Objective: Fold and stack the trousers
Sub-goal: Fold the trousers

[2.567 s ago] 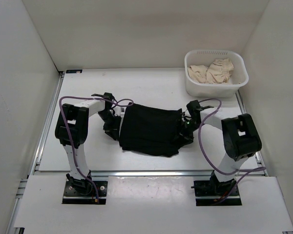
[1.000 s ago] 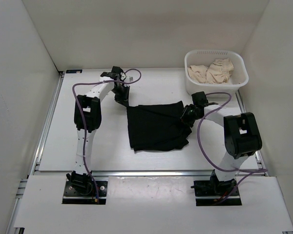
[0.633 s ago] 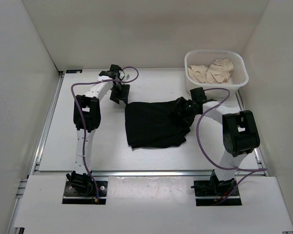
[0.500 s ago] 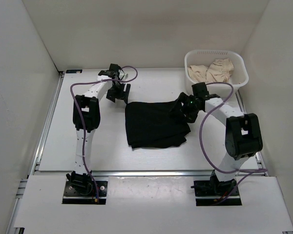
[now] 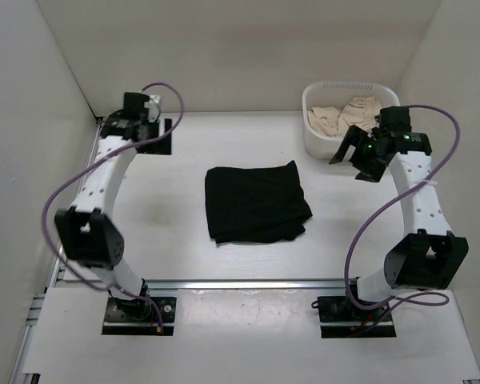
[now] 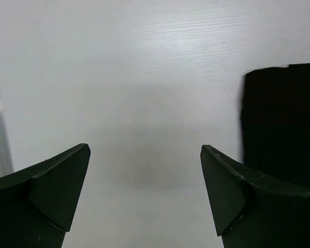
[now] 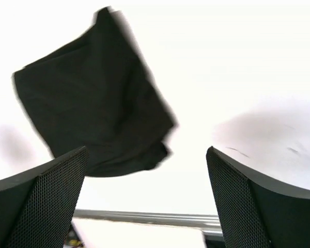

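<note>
The black trousers (image 5: 256,202) lie folded into a compact, roughly square bundle in the middle of the white table, with nothing touching them. My left gripper (image 5: 158,138) hangs open over the far left corner, well away from the bundle. In the left wrist view its fingers (image 6: 51,191) frame bare table, and the trousers (image 6: 281,119) show at the right edge. My right gripper (image 5: 350,164) is raised and open beside the basket, to the right of the trousers. From the right wrist the trousers (image 7: 93,113) lie beyond the spread fingers (image 7: 248,201), which hold nothing.
A white basket (image 5: 320,142) with beige cloths (image 5: 348,116) stands at the back right, close behind my right gripper. White walls enclose the table on three sides. A metal rail (image 5: 240,282) runs along the near edge, and another runs along the left side (image 5: 80,192).
Both grippers have let go of the trousers and opened. The left arm swung back to the far left corner, the right arm lifted toward the basket. The trousers stay folded.
</note>
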Controlling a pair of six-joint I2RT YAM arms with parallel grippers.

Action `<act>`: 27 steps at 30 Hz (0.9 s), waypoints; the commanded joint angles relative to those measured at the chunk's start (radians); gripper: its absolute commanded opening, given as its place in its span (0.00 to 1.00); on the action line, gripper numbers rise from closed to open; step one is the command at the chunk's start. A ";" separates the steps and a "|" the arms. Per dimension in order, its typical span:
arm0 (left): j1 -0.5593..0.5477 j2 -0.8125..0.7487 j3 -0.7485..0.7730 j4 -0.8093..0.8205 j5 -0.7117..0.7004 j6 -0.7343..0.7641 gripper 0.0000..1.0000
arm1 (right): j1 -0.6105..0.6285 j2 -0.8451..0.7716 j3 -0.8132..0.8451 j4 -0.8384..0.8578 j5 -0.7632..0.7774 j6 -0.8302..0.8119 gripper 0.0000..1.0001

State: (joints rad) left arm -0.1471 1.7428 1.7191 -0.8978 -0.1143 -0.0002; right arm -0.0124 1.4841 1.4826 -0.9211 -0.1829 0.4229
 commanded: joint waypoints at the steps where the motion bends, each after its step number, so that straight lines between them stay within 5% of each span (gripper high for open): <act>1: 0.094 -0.207 -0.177 -0.032 -0.050 0.000 1.00 | -0.034 -0.068 0.002 -0.102 0.091 -0.098 0.99; 5: 0.184 -0.428 -0.460 -0.032 -0.062 0.000 1.00 | -0.043 -0.090 -0.019 -0.102 0.155 -0.098 0.99; 11: 0.349 -0.612 -0.640 -0.032 -0.010 0.000 1.00 | -0.043 -0.099 0.007 -0.111 0.175 -0.098 0.99; 18: 0.425 -0.644 -0.645 -0.041 0.082 0.000 1.00 | -0.043 -0.145 0.007 -0.111 0.188 -0.098 0.99; 27: 0.425 -0.654 -0.625 -0.041 0.004 0.000 1.00 | -0.043 -0.183 -0.033 -0.111 0.217 -0.107 0.99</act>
State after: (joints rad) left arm 0.2722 1.1252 1.0657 -0.9493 -0.0834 0.0002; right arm -0.0566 1.3289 1.4685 -1.0225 0.0124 0.3351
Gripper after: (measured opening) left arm 0.998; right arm 0.985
